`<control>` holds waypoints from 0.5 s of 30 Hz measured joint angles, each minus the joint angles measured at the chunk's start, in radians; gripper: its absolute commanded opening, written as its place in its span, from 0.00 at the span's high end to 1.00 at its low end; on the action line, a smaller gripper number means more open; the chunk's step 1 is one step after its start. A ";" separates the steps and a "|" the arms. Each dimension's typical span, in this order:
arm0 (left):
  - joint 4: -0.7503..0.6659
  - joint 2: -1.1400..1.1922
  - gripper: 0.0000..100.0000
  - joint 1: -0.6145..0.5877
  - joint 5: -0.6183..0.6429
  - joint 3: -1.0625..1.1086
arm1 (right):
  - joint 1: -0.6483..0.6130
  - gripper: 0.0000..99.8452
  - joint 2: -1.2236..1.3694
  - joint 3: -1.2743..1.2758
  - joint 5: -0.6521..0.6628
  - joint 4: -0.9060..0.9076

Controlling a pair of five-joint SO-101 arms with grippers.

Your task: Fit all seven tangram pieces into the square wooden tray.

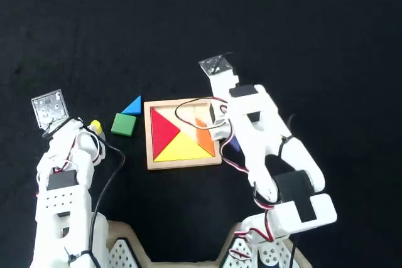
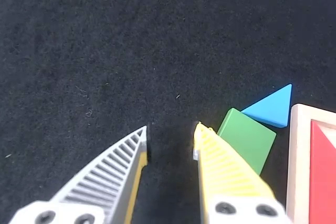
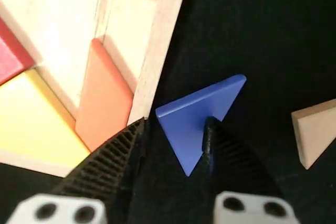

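L arm sits folded low, well off the left side of the tray [image 1: 149, 145]. The left gripper [image 2: 170, 137] is partly open w/ nothing in it, its 2 tips just above the black cloth [image 1: 301, 42]. Its yellow finger [image 2: 220, 171] overlaps 1 corner of the green square [image 2: 248, 139]; can't tell if they touch.

R arm bends over the tray's right edge, hiding that rim and part of the inside in the high view. The right gripper [image 3: 176, 123] is parted and grasps nothing. 1 black finger [image 3: 121, 156] is by the tray's outer right rim. The other sits over the dark blue triangle [image 3: 210, 100], which lies flat on the cloth just outside that rim. A tan triangle [image 3: 314, 129] lies farther right of the tray, cut off at the frame edge.

The green square lies just left of the tray. The light blue triangle [image 2: 270, 109] meets it at a corner, also beside the tray's left rim.

Inside the tray there are 3 pcs:
- red triangle [image 1: 162, 130] at the left side
- yellow triangle [image 1: 182, 150] along the near side
- orange piece [image 1: 205, 135] toward the right

The far-right part is bare wood.
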 measured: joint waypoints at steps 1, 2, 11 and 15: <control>0.000 0.000 0.85 0.000 0.000 0.000 | 0.000 0.82 0.000 0.000 0.000 0.000; 0.000 0.000 0.85 0.000 0.000 0.000 | 0.000 0.82 0.002 0.000 0.000 0.000; 0.000 0.000 0.85 0.000 0.000 0.000 | 0.000 0.82 0.002 0.000 0.000 -0.002; 0.000 0.000 0.85 0.000 0.000 0.000 | 0.000 0.82 0.002 0.000 0.020 -0.002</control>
